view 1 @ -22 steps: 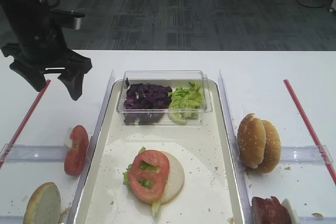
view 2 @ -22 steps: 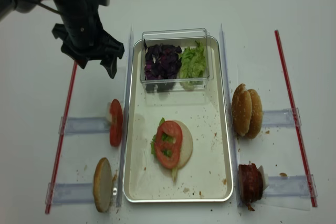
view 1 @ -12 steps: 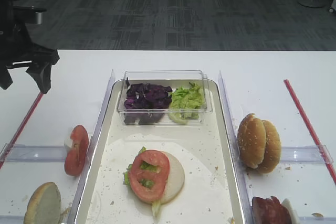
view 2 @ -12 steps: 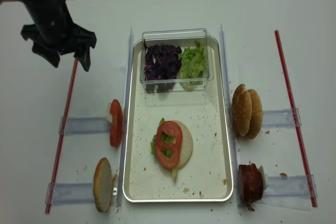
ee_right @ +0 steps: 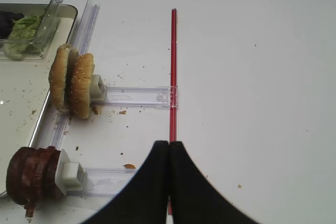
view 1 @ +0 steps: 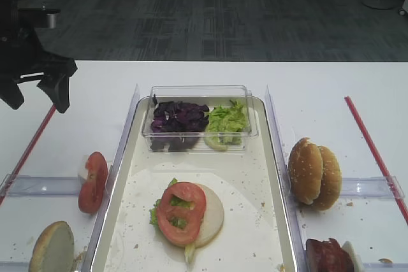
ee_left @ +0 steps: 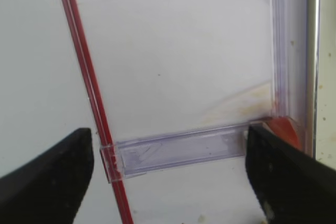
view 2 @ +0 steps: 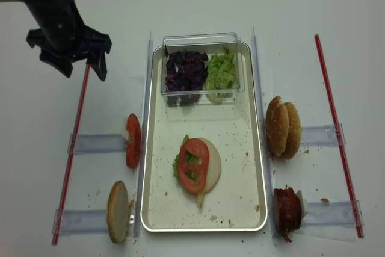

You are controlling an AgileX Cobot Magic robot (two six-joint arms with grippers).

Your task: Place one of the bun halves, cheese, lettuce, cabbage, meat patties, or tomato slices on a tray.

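The white desk carries the metal tray at centre, its floor crumb-speckled. A clear tub at the tray's far end holds purple cabbage beside green lettuce. On the tray floor lies a bun half with a tomato slice on top and lettuce under it. Left of the tray stand a second tomato slice and another bun half; to the right, two bun halves and the meat patties. The left pincer hangs empty over the desk's far left, fingers apart. The right pincer is closed, empty. No legible writing or labels.
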